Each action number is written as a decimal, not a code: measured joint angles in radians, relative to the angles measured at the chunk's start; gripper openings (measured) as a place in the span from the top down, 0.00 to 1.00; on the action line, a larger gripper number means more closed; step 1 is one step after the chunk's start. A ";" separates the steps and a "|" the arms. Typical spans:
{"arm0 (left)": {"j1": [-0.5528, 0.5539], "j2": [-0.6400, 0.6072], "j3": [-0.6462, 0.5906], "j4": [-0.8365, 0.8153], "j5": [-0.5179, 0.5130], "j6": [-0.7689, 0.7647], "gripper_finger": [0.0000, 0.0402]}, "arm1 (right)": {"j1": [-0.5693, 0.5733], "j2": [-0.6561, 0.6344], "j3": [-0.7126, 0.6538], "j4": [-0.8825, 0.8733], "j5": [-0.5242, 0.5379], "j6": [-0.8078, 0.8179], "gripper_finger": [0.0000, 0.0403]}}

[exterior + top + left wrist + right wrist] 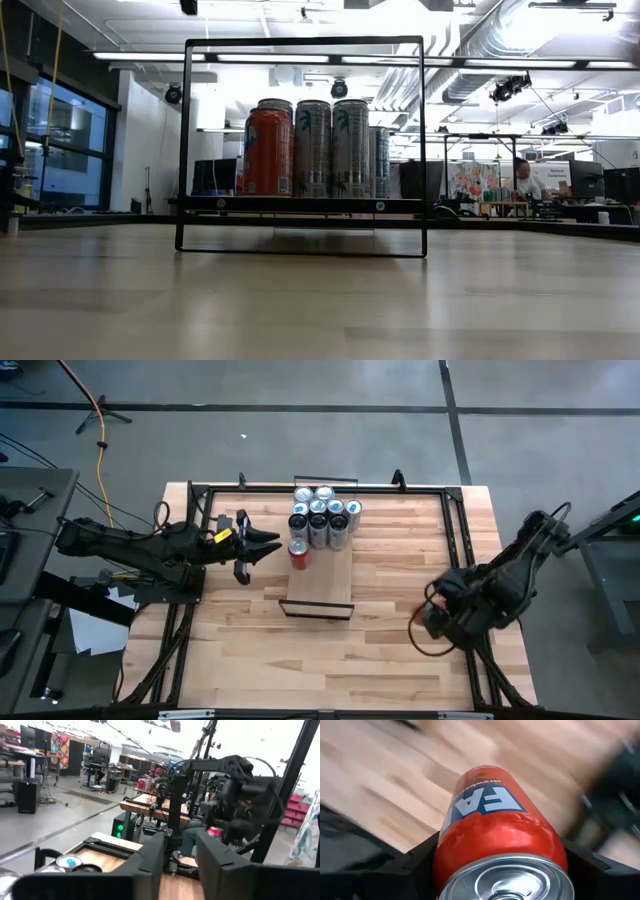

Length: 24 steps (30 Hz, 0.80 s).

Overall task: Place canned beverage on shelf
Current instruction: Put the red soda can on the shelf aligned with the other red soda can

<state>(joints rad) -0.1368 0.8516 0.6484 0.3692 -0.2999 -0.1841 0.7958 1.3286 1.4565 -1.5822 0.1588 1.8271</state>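
Observation:
The shelf [320, 582] is a narrow light-wood plank with a black frame [300, 250] at its near end. Several cans [322, 512] stand upright on its far end, and a red can [299, 552] stands at its left edge, also visible in the low view [268, 148]. My left gripper [262, 546] is nearly closed and empty, just left of that red can. My right gripper [432, 618] is at the table's right side, shut on another red can [495, 835]. My right gripper pinches the red can's side wall near its top end [445, 855], one finger [415, 860] on each side. The can's silver top [510, 880] faces back toward the wrist and its body points away past the fingertips. The can appears clear of the table.
Black frame rails [455, 530] run along the tabletop's left, right and far edges. Bare tabletop [380, 650] lies between the shelf's near end and my right gripper. The room beyond holds desks and a person [522, 175] far off.

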 joint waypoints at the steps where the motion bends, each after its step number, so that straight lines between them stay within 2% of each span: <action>1: 0.000 0.000 0.019 -0.026 0.000 0.008 0.79 | -0.018 -0.003 0.021 0.009 0.052 -0.037 0.30; 4: 0.000 0.000 0.081 -0.119 0.000 0.028 0.67 | -0.091 -0.002 0.055 0.036 0.163 -0.120 0.30; 7: 0.000 0.000 0.141 -0.192 0.000 0.031 0.55 | -0.200 0.000 0.048 0.060 0.173 -0.245 0.30; 11: 0.000 0.000 0.183 -0.219 0.001 0.031 0.45 | -0.359 0.015 0.048 0.192 0.151 -0.459 0.30; 17: -0.001 0.000 0.188 -0.245 0.015 0.031 0.41 | -0.567 0.096 0.050 0.377 0.009 -0.743 0.30; 24: -0.001 0.000 0.188 -0.320 0.055 -0.008 0.41 | -0.697 0.236 0.050 0.455 -0.062 -0.911 0.30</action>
<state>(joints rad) -0.1375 0.8520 0.8360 0.0492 -0.2447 -0.1923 0.0990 1.5645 1.5063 -1.1267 0.0963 0.9156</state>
